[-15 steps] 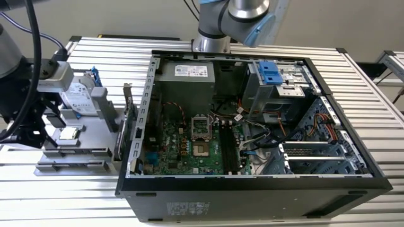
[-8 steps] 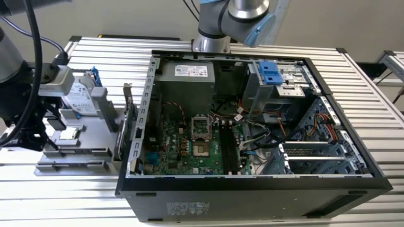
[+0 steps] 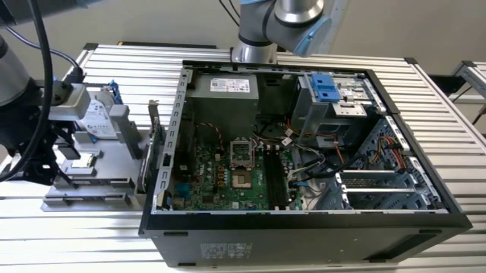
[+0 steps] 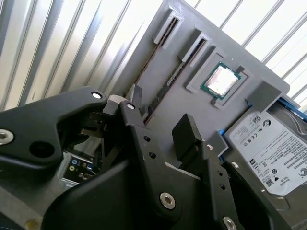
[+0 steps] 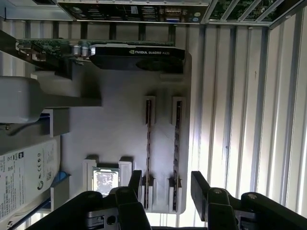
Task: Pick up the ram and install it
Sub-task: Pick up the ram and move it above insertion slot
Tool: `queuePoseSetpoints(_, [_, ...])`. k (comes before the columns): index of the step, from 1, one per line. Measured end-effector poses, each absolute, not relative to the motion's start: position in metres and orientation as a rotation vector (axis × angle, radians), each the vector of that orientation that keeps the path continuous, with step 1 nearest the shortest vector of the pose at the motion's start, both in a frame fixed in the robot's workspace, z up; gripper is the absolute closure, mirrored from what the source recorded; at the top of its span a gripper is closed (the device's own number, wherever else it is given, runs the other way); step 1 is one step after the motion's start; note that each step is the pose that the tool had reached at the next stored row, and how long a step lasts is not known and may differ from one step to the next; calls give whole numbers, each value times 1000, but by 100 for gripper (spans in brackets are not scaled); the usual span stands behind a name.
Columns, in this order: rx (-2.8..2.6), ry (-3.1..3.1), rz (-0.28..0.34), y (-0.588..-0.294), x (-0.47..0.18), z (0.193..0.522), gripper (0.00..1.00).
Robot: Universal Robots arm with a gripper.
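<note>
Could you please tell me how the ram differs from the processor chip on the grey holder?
The ram is long and narrow; the processor chip is square. The ram stands on edge in a slot; the processor chip lies flat in a recess. The ram is dark; the processor chip's top is shiny metal. Both sit in the grey holder.

Stands with the arm [image 3: 288, 20] at the back of the exterior view and the dark wrist [image 3: 19, 114] low at that view's left, aimed downward. Holds the claw [image 5: 167, 188] spread wide in both wrist views, black fingers [image 5: 199, 187] well apart, tips forward.
</note>
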State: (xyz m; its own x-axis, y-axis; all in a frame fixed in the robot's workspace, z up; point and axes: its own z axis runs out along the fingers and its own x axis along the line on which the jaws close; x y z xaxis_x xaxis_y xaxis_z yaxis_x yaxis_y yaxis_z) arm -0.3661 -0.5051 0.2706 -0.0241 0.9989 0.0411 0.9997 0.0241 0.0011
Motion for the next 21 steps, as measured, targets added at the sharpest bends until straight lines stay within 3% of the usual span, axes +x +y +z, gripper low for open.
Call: queuePoseSetpoints(21, [-2172,-2225,-42,-515,-366,257,0])
